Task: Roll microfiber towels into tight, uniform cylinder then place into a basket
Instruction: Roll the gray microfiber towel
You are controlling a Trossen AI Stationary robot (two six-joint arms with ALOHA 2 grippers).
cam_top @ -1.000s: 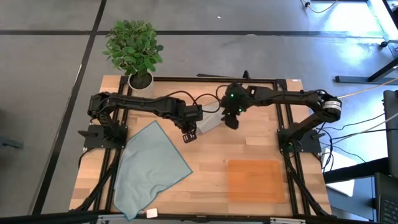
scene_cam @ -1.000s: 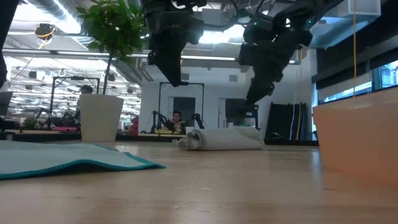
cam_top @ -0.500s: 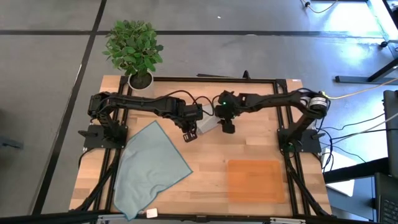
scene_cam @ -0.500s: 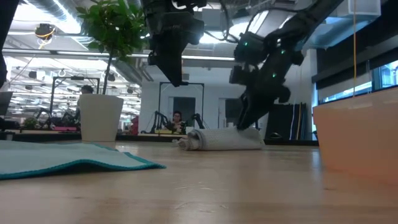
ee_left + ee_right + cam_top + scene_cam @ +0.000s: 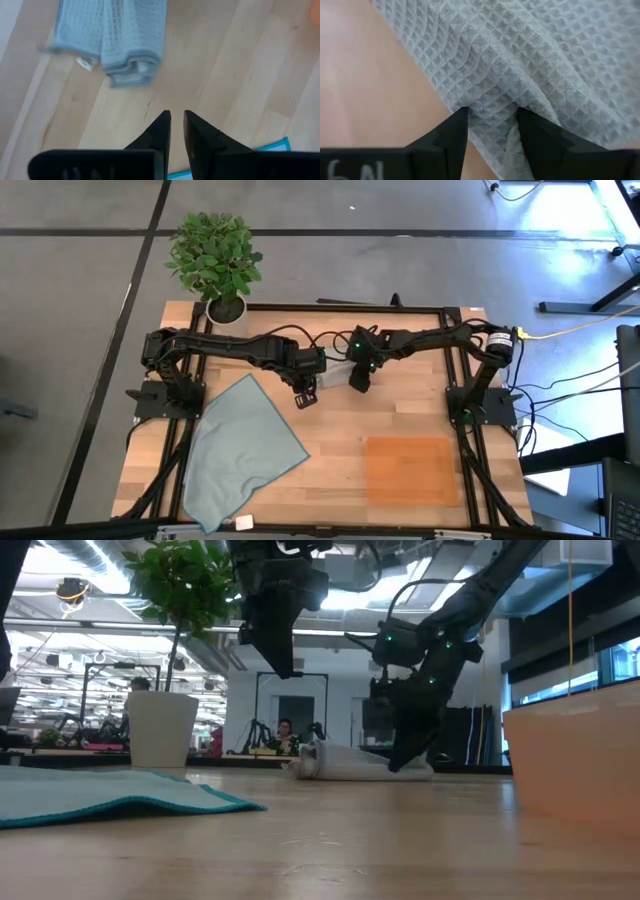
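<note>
Both arms reached inward over the middle of the surface.

The left claw hung raised above the surface, its fingers nearly together and holding nothing. The right claw was lowered to the surface, its fingers part-spread and pressed into cloth.

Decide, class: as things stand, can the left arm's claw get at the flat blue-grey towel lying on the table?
Probably yes. The left claw hangs well above the table, holding nothing, right beside the flat blue-grey towel. Nothing lies between them. The right claw is busy at the rolled grey towel, clear of that path.
</note>
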